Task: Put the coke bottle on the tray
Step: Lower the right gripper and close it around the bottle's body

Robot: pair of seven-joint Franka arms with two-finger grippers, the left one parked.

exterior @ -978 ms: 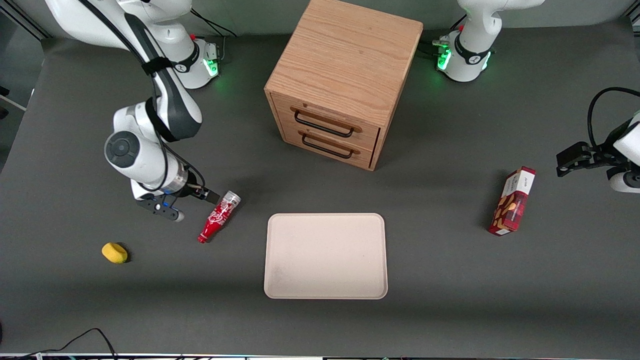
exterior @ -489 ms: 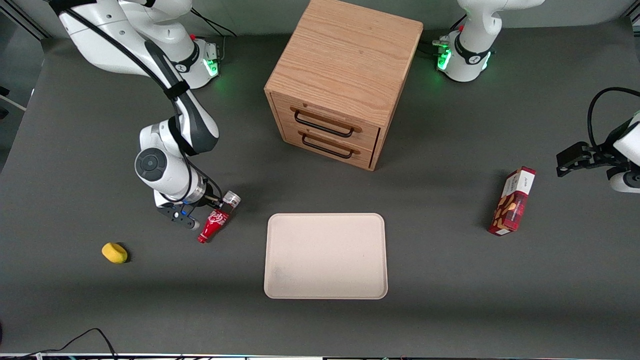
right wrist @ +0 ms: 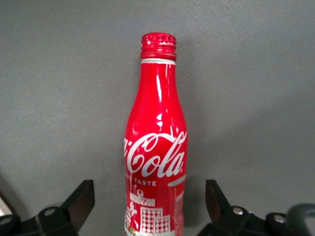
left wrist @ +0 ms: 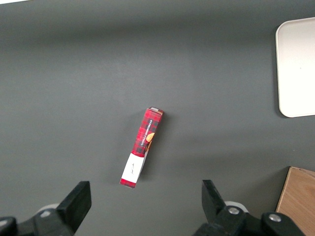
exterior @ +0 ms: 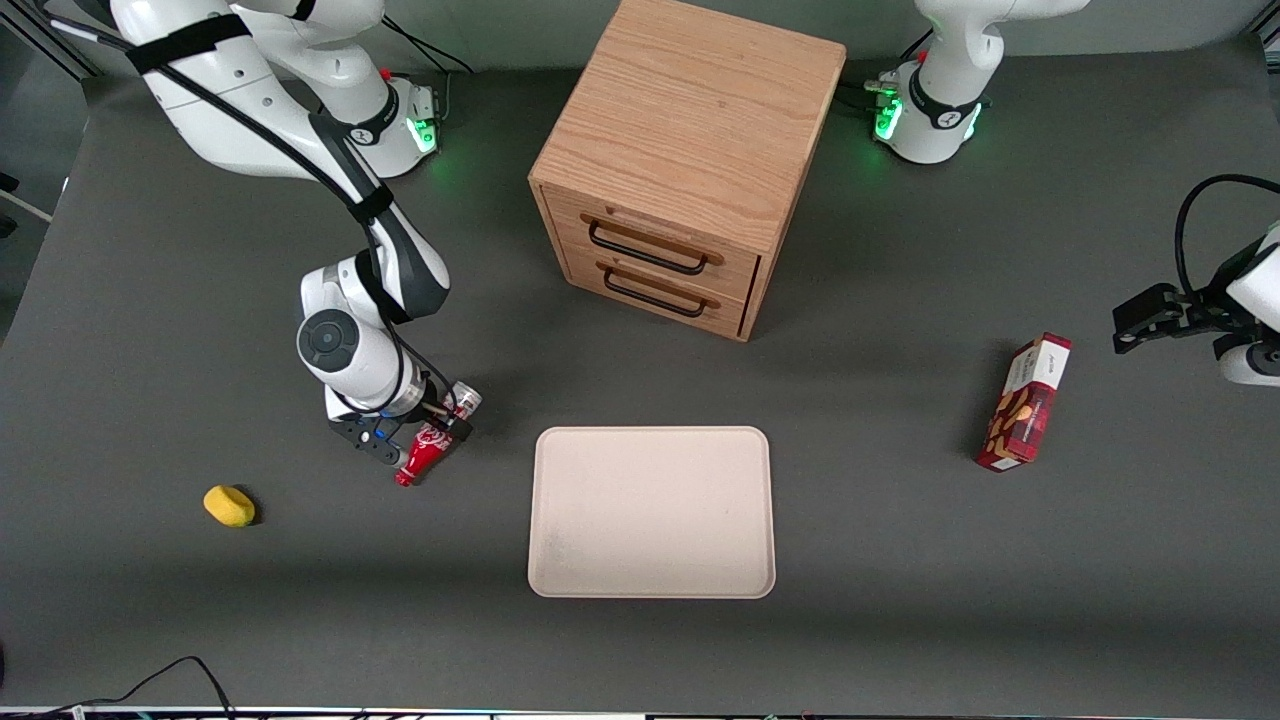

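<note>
Robot lab / test bench, not a home: dark grey table mat (exterior: 900,620) w/ white arms bolted on, bases (exterior: 925,125) lit green, loose cables (exterior: 170,675) at edge, props laid out: wooden drawer box (exterior: 690,130), tray (exterior: 652,512), snack box (exterior: 1025,402).

Light was even and soft from above, throwing only faint shadows beside the wooden cabinet (exterior: 690,160) and snack box (exterior: 1026,402). Glare streaked down the coke bottle (right wrist: 156,147), sharp between the open fingers of the gripper (right wrist: 150,204), and green lamps glowed at the arm bases.
</note>
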